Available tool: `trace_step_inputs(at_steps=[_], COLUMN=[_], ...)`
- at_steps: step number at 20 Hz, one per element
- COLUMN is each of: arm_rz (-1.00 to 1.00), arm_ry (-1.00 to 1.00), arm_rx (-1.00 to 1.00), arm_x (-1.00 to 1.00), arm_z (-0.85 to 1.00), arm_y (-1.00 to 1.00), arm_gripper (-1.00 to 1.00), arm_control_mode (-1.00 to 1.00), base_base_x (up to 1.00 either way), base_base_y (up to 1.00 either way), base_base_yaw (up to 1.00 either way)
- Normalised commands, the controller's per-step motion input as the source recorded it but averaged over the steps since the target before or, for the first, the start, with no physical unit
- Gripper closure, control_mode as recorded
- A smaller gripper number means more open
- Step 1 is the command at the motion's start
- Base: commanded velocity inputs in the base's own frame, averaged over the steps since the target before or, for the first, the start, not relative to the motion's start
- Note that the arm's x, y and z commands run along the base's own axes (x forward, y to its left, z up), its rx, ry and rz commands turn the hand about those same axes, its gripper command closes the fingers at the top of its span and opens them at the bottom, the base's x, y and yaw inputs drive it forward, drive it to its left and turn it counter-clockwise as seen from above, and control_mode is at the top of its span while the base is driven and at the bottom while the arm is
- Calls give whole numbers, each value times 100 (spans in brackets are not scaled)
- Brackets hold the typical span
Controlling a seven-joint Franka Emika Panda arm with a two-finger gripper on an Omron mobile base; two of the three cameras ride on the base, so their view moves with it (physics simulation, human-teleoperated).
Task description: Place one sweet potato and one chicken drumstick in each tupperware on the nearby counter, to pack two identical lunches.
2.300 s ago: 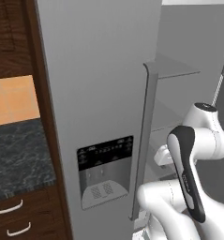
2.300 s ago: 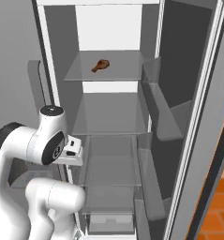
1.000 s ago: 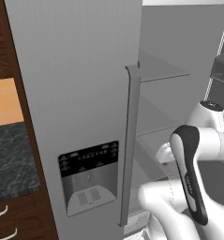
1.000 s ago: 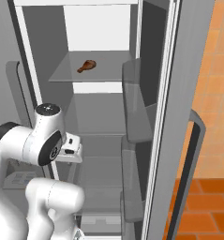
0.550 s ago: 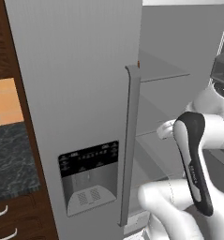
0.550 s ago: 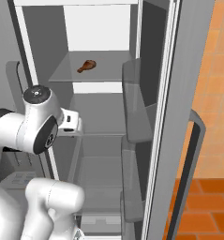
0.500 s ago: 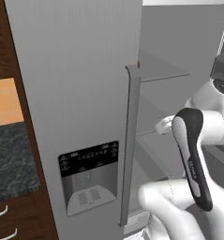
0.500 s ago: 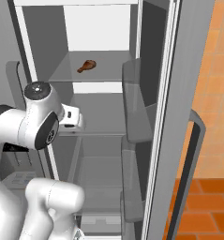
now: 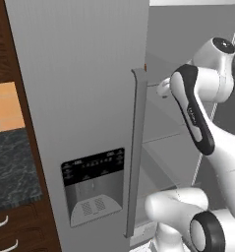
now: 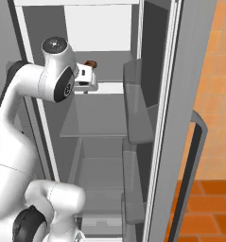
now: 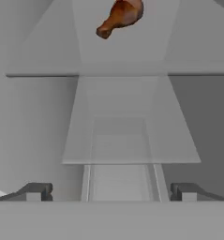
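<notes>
One reddish-brown chicken drumstick (image 11: 120, 16) lies on the upper glass shelf (image 11: 123, 51) of the open fridge, bone stub pointing down-left in the hand view. In the right base view the drumstick (image 10: 91, 63) peeks out just behind my hand. My gripper (image 11: 111, 192) is open, its two dark fingertips (image 11: 36, 191) spread wide with nothing between them. It hovers in front of the fridge at about the upper shelf's height, short of the drumstick. The sweet potato and the tupperware are out of view. A strip of the dark marbled counter (image 9: 11, 167) shows at far left.
The closed left fridge door (image 9: 84, 98) with its dispenser (image 9: 92, 187) and tall handle (image 9: 133, 147) stands close to my arm. The right door (image 10: 180, 94) is swung open, its bins (image 10: 138, 113) jutting inward. Bare glass shelves (image 10: 98, 116) sit below. Brown drawers (image 9: 11, 231) lie under the counter.
The whole picture shifted early on as the base drove, then held still. Over the last second my arm lifted the hand from mid-shelf height up to the upper shelf's level. The gripper stayed open.
</notes>
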Motion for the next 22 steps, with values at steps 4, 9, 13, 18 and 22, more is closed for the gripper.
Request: trace_step_inputs(at_steps=[4,9,13,18,22], arm_rz=[0,1,-3,-12,-4], arm_ry=[0,-6,-22,-19,-1], arm_rx=[0,0,0,0,0], arm_x=[100,96,91,73,63], arm_z=[55,-31,-18,-7,-3], arm_y=[0,27,39,0,3], arm_gripper=[-100,-100,-100,-100,-100], arm_control_mode=[-100,-100,-100,-100,-100], base_base_x=[0,0,0,0,0], base_base_y=[0,0,0,0,0], base_base_yaw=[0,0,0,0,0])
